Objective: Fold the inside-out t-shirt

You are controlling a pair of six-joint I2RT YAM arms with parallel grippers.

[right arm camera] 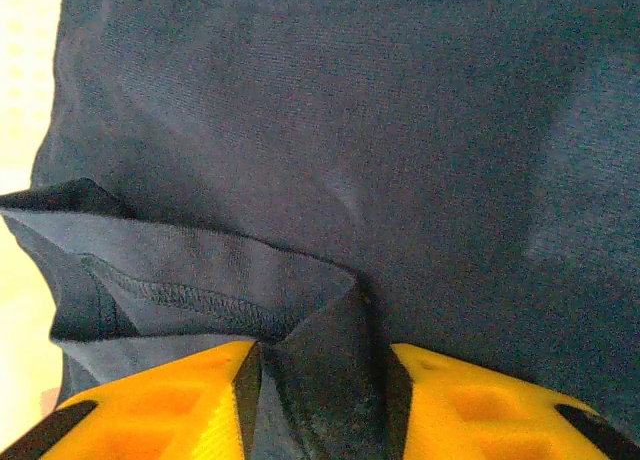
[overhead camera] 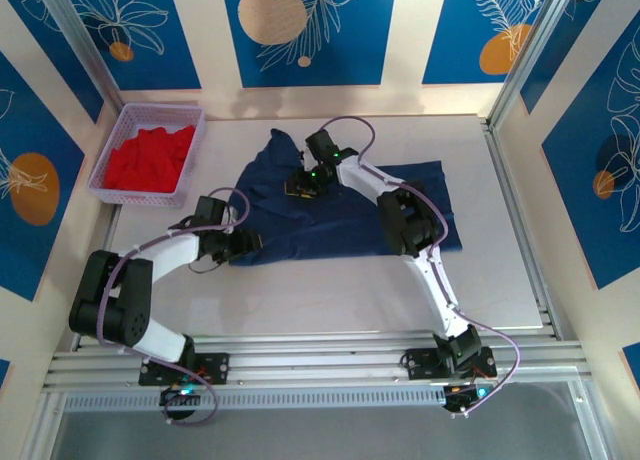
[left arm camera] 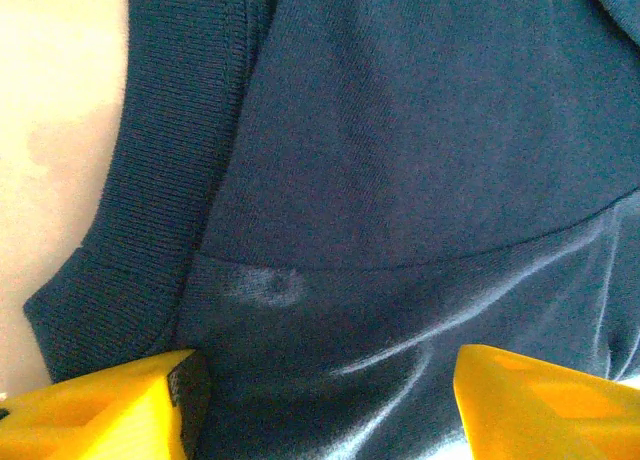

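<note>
- The inside-out t-shirt lies spread on the worktop, towards its far side;
- the left tool gapes wide over the shirt's near left edge, gripping nothing;
- the right tool is closing on a fold of the shirt's far part.

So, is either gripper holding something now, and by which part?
The right gripper is closing on a raised fold of the inside-out t-shirt beside its stitched hem, not yet holding it. The left gripper stands open above the cloth near the collar, holding nothing.

Lab rig; alu frame (printed panels)
</note>
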